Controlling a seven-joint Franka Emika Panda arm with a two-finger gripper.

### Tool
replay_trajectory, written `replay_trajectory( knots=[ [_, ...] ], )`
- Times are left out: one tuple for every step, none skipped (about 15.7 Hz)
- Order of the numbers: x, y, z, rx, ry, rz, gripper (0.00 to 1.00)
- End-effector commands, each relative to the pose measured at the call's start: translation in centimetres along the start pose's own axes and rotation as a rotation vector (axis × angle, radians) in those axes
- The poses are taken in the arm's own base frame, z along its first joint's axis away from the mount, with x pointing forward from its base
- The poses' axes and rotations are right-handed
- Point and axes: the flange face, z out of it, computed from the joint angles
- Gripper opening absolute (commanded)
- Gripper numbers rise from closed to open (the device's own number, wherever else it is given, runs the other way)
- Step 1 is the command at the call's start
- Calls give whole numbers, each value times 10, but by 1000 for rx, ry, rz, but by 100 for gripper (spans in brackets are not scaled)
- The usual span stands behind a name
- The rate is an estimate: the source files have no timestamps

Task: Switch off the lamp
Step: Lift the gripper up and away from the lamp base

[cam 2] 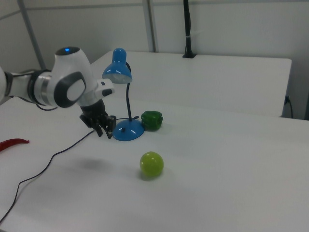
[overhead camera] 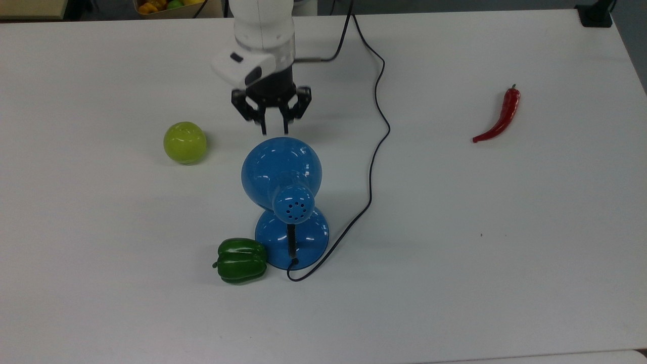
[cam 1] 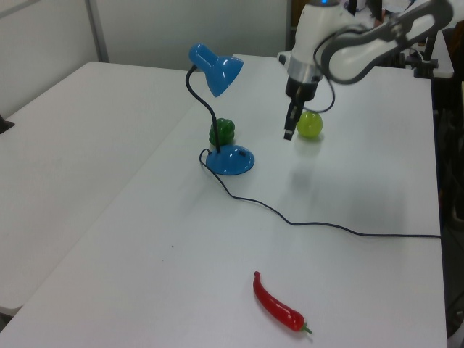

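We see the black two-finger gripper in the upper middle of the top view, hanging from the white arm with its fingers pointing down the frame, a narrow gap between them, holding nothing. Its tips sit just above the rim of the shade in the top view. In the left view the gripper hangs in the air at upper right of centre, apart from the lamp's base; in the right view the gripper appears left of centre, just left of the base.

The glossy blue desk lamp with a dome shade stands in the middle of the top view, its round base toward the bottom, on the white table. We also find the lamp at upper left of centre in the left view, and the lamp at upper left in the right view. A thin dark cord runs from the base up the frame past the arm.

A green bell pepper lies touching the base's lower left edge in the top view. A round yellow-green apple sits at left of centre, and a red chilli pepper lies at upper right, well apart from the lamp.
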Motion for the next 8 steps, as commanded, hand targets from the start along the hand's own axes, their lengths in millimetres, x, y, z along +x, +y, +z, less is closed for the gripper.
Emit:
replay_trajectory(
  knots=[
    [-22,6,-60,-2,-91,24,100],
    [-25,9,-79,-1,-124,43,100],
    [-26,12,-96,-1,-144,61,100],
    [-24,14,-114,-2,-153,77,100],
    [-22,16,-133,2,-161,88,100],
    [-20,21,-151,8,-169,103,100],
    [-20,24,-168,11,-178,115,100],
    [-21,23,-183,10,-190,122,100]
  ],
)
